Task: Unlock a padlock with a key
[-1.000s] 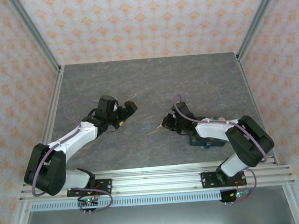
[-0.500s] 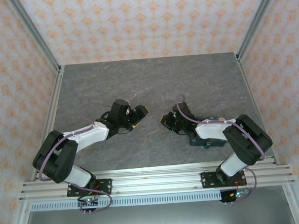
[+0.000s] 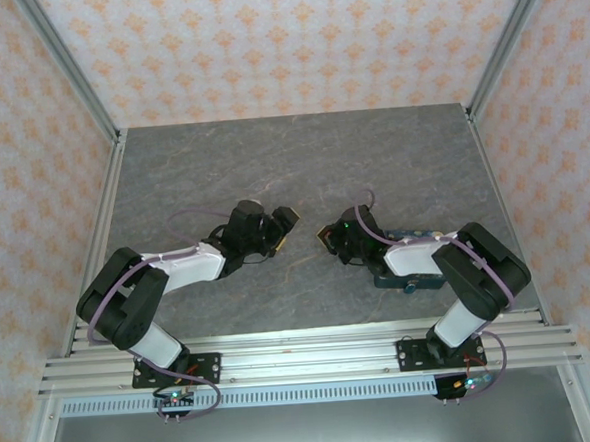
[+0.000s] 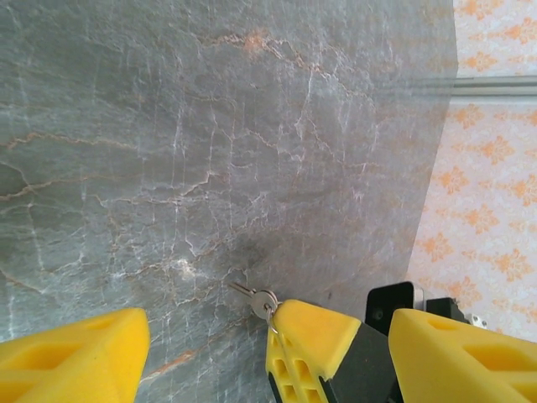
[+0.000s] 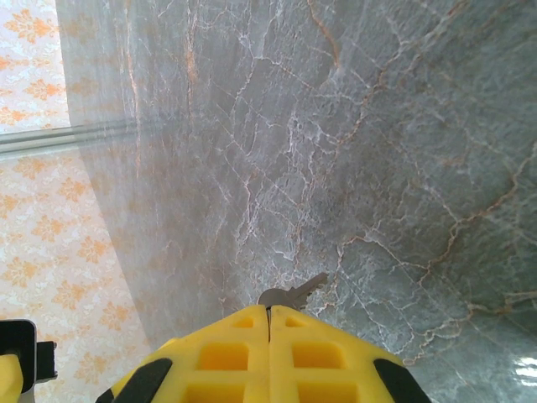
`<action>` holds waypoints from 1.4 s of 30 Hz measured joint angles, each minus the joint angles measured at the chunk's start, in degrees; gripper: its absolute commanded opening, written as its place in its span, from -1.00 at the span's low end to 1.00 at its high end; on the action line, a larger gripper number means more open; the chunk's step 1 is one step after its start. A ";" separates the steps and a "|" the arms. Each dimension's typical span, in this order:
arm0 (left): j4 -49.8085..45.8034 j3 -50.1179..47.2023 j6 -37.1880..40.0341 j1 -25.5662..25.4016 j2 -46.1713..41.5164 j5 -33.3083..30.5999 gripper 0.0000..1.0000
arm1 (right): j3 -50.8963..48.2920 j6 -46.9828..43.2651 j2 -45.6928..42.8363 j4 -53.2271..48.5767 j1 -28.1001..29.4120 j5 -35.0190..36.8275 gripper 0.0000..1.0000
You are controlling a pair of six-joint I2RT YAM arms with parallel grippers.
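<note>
My right gripper (image 5: 268,309) is shut on the key (image 5: 295,294). The key's grey head and toothed blade stick out past the yellow fingertips, a little above the table. In the left wrist view the key (image 4: 256,300) hangs on a small ring at the tip of the right gripper's fingers (image 4: 323,336). My left gripper (image 4: 268,323) is open, and its yellow fingers stand on either side of that tip. From above, the left gripper (image 3: 287,224) and the right gripper (image 3: 327,236) face each other closely at mid-table. A dark teal box is mostly hidden under the right forearm.
The grey marble table (image 3: 301,160) stretches away bare behind both grippers. Metal frame posts (image 3: 71,79) and patterned walls close in the sides and back. The aluminium rail (image 3: 303,356) with the arm bases runs along the near edge.
My left arm has swung right until its gripper faces the right gripper, and its fingers have drawn somewhat closer together. The right gripper has stayed shut on the key and barely moved.
</note>
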 measured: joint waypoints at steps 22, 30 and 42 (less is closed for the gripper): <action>-6.67 -0.63 2.25 0.00 -5.22 -4.63 0.67 | 7.43 -5.25 6.21 -10.80 2.95 1.97 -0.85; -6.69 -0.63 2.67 0.00 -5.22 -4.63 0.69 | 6.62 -9.92 1.03 -15.21 2.95 2.38 -0.15; -6.80 -0.63 3.76 0.00 -5.22 -4.85 0.72 | 6.88 -13.03 -2.62 -22.62 3.02 3.63 -0.14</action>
